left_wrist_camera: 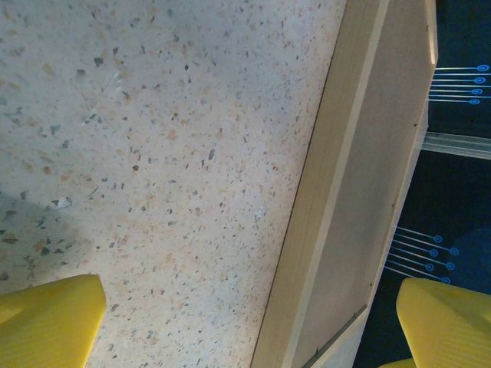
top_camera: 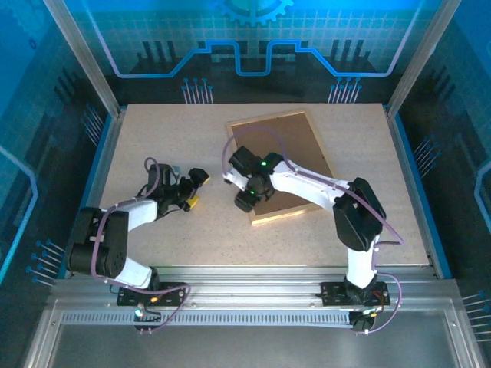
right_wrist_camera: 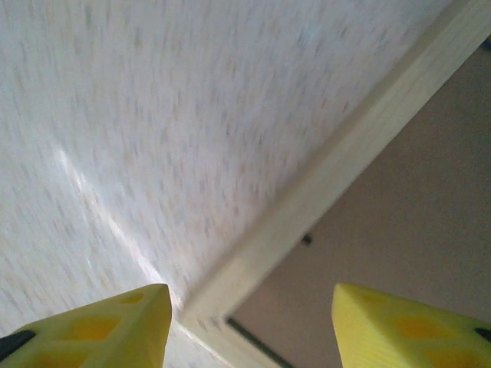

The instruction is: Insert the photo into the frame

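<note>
The frame (top_camera: 278, 216), thin light wood, lies back-up at the table's centre right with a brown backing board (top_camera: 285, 149) inside it. The photo is hidden. My right gripper (top_camera: 245, 202) hovers over the frame's near left corner. In the right wrist view that corner (right_wrist_camera: 230, 291) lies below the right gripper (right_wrist_camera: 249, 326), whose yellow fingers (right_wrist_camera: 100, 322) stand apart and hold nothing. My left gripper (top_camera: 196, 188) hovers over the table left of the frame, open. In its own view the left gripper (left_wrist_camera: 245, 337) looks along the frame's left side (left_wrist_camera: 326, 199), with nothing between its yellow fingertips (left_wrist_camera: 46, 322).
The speckled tabletop (top_camera: 169, 138) is bounded by metal rails and slanted posts (top_camera: 84, 57) with glass walls behind. Bare table stretches left of the frame and along the near edge between the two arm bases.
</note>
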`<action>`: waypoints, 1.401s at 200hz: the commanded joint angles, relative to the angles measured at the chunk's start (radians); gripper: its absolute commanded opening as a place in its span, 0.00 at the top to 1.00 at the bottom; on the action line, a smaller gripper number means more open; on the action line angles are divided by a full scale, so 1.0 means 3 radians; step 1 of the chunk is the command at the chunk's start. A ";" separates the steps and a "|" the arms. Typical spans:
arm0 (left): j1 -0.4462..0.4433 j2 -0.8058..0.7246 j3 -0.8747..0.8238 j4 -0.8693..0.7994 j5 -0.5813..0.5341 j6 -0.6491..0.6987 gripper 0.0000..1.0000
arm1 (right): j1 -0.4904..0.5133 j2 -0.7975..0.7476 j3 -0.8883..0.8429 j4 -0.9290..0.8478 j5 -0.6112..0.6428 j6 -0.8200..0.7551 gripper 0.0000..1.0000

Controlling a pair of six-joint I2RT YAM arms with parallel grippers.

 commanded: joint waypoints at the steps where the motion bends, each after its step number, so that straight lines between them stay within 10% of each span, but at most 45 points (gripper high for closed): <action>1: -0.0018 0.0091 0.0092 0.0120 0.0088 -0.0070 0.01 | 0.0045 0.0344 0.0273 -0.0388 0.0063 0.1130 0.42; 280: -0.0049 0.0212 -0.0086 0.0549 0.0237 -0.0230 0.01 | 0.0001 0.1821 0.1591 -0.0781 0.0715 0.1720 0.70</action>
